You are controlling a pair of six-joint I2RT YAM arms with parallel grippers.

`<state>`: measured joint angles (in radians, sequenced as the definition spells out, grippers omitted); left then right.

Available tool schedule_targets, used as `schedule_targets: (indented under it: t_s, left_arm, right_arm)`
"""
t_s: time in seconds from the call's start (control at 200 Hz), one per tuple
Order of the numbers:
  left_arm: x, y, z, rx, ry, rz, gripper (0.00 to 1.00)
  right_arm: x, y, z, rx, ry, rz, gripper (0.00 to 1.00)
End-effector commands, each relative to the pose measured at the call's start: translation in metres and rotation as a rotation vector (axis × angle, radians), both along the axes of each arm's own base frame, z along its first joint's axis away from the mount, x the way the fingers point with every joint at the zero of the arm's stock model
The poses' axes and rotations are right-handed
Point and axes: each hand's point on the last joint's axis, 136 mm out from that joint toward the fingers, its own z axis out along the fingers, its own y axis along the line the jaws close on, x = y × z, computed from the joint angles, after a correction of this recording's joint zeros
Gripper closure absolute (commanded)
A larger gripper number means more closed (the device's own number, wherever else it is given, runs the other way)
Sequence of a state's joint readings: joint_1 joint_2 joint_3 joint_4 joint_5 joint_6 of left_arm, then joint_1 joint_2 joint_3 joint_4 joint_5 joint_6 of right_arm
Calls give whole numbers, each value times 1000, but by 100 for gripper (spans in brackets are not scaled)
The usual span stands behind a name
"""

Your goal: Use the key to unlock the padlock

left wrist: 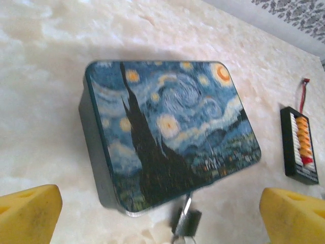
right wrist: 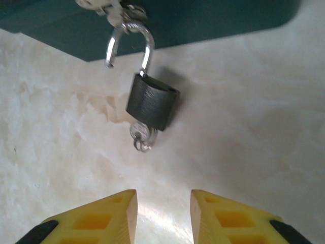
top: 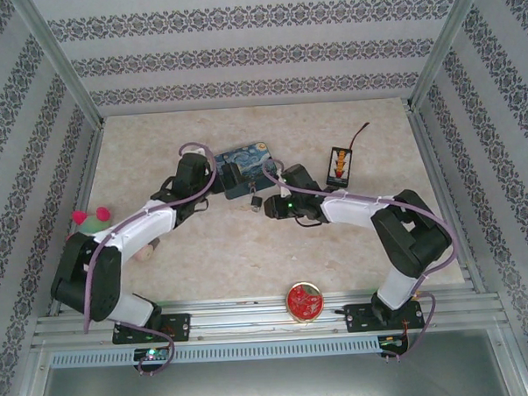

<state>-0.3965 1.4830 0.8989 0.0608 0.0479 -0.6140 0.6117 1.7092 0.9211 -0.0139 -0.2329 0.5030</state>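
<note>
The padlock (right wrist: 152, 104) looks pretty much done to me. One leg of its silvery shackle (right wrist: 129, 46) is sprung free of the dark body, while the other leg is seated in it. The key (right wrist: 142, 136) sits in the keyhole at the bottom.

The lock lies on the pale tabletop (right wrist: 244, 127), its shackle hooked through the clasp of the starry-night tin (left wrist: 167, 132) (clasp is blurry, can't say more).

So the step in hand is just backing off cleanly. I'd draw the right hand (right wrist: 162, 195) straight away from the key, keeping the yellow fingers clear of it. A bump on the body could push the shackle shut.

That hand's jaws are partly apart, gripping nothing, a little short of the key. The left hand (left wrist: 162, 211) is spread wide and empty above the tin.
</note>
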Motion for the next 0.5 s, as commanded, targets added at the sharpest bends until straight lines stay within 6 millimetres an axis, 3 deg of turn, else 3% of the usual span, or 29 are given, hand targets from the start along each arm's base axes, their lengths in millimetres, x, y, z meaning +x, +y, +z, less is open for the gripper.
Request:
schedule_targets:
  t_s: [0.0, 0.135, 0.495]
  left_arm:
    - [13, 17, -14, 79, 44, 30, 1]
    - [32, 16, -20, 93, 62, 26, 1]
    - [53, 16, -44, 135, 136, 29, 1]
  right_arm:
    - [13, 0, -5, -94, -7, -67, 64]
    - [23, 11, -9, -153, -15, -86, 54]
    - [35, 23, -22, -217, -10, -97, 52]
